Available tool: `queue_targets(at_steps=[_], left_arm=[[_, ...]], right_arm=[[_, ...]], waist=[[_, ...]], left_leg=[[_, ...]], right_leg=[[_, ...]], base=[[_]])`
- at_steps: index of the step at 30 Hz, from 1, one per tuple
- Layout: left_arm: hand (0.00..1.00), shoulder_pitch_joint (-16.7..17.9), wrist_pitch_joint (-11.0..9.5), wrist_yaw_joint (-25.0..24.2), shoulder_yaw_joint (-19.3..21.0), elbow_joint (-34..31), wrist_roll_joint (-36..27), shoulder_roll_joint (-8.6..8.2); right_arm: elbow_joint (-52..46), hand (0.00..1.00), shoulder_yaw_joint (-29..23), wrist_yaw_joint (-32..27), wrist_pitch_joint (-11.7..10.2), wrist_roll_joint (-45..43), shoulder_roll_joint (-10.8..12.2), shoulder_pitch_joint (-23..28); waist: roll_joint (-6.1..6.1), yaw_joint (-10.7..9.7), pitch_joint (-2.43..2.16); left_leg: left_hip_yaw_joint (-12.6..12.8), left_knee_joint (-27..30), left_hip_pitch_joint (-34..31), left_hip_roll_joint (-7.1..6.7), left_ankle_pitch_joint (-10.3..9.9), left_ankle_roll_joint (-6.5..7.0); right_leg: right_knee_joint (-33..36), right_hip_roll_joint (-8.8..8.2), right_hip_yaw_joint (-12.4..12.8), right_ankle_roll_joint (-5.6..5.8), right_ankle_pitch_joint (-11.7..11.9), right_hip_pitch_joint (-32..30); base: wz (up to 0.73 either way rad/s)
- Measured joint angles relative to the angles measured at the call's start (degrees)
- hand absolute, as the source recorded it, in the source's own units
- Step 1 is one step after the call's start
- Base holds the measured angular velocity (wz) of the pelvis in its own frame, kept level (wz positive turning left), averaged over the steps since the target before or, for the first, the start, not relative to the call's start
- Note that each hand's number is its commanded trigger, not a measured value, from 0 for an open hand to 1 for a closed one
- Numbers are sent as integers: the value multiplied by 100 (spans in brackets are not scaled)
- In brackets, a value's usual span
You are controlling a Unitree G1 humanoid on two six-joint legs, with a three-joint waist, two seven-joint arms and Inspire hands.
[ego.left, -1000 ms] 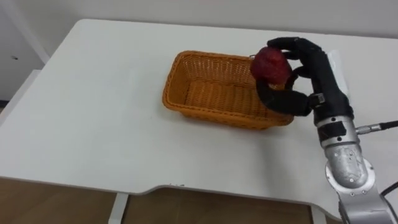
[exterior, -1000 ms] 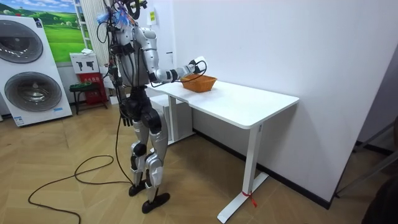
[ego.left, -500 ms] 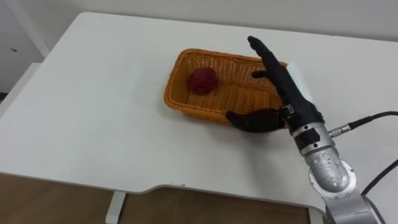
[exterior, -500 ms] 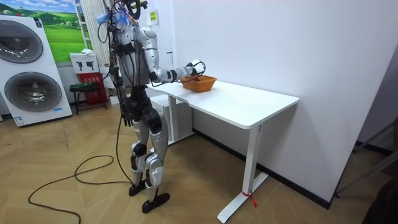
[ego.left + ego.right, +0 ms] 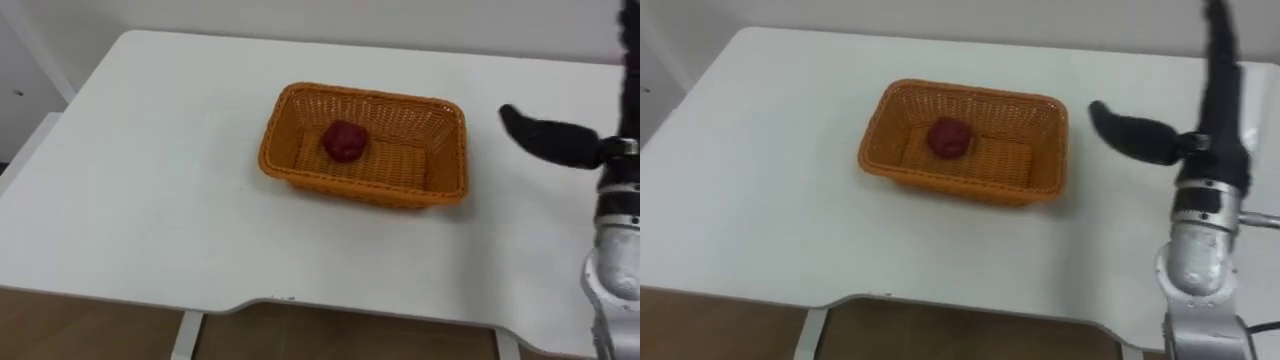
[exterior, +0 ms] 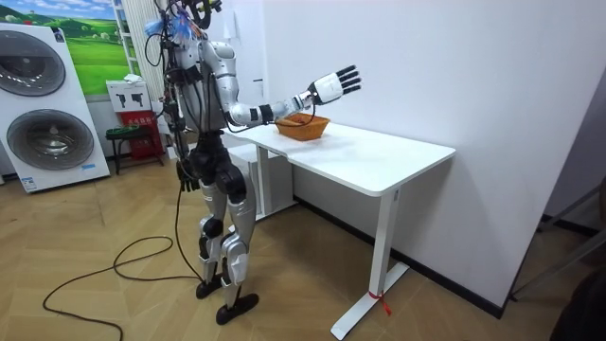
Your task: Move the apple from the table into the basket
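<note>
One white table [image 5: 150,180] carries the single wicker basket [image 5: 365,190], which sits toward the table's far side. Well apart from the basket, on the room view's left, stand two washing machines [image 6: 52,133], one above the other, the upper one cut off by the picture's edge. The robot stands at the table's long front side, facing the basket. One red apple [image 5: 343,141] lies inside the basket on its floor, left of the middle, and nothing touches it. The right hand [image 5: 1222,120] hangs in the air to the right of the basket, raised clear of its rim, with the fingers straight and spread and the thumb pointing toward the basket. Its fingertips run off the top of the eye views. The left hand [image 6: 187,172] hangs by the robot's hip, far from the basket, and is too small to tell how it is held.
</note>
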Motion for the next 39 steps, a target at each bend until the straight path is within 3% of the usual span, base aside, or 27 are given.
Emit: queue_targets(at_steps=[5,10,14,16,21,26,28,31,34,39], left_arm=[[0,228,-34,129,402,-31,10,1],[0,406,-54,228,637,-166,-8,2],[0,395,-28,230,635,-256,18,1],[0,368,-4,230,633,-321,59,-7],[0,357,186,239,633,-355,58,-60],[0,279,317,193,573,-346,15,-67],[0,273,323,182,508,-355,18,-65],[0,231,355,140,465,-348,16,-92],[0,156,453,116,444,-347,17,-115],[0,34,570,127,62,-229,-10,-181]], right_arm=[[749,0,-1176,-1144,-87,1574,-25,-5],[2289,0,-2199,-1965,-135,3077,-100,5],[3692,0,-2438,-2039,-92,3332,-140,70],[4576,0,-2416,-2028,32,3662,-136,125],[6044,0,-2134,-1689,378,3690,33,225],[6718,0,-1329,-1127,701,3097,172,402],[7177,0,-884,-750,815,2557,175,419],[7376,0,-452,-385,1017,2177,209,507],[7482,0,75,46,1080,1529,227,629],[7515,0,617,637,1262,757,284,608]], waist=[[-38,-231,-23],[-30,-530,-34],[45,-661,-45],[93,-656,-41],[108,-590,-40],[89,-447,-26],[36,-360,8],[3,-241,24],[-27,-146,25],[59,-93,27]], left_leg=[[35,0,-19,5,0,0],[20,-7,-26,-28,-1,0],[27,-5,-40,-25,-1,-1],[42,5,-35,-28,-1,-1],[56,28,8,-32,0,1],[66,-5,54,-27,1,4],[51,-20,181,-28,-1,3],[29,-78,249,-21,-4,3],[34,-105,240,-26,-10,9],[39,-102,206,-30,-22,20]], right_leg=[[5,2,15,0,0,-7],[26,5,9,1,-1,1],[22,7,46,-1,-3,1],[25,16,116,-2,-4,-5],[31,21,169,8,-13,4],[24,13,181,16,-17,33],[-71,17,195,21,-32,146],[-116,15,176,24,-41,201],[-155,13,173,28,-38,214],[-152,-1,89,39,-28,196]], base=[[-3],[1],[0],[-6],[-2],[-1],[0],[5],[0],[0]])
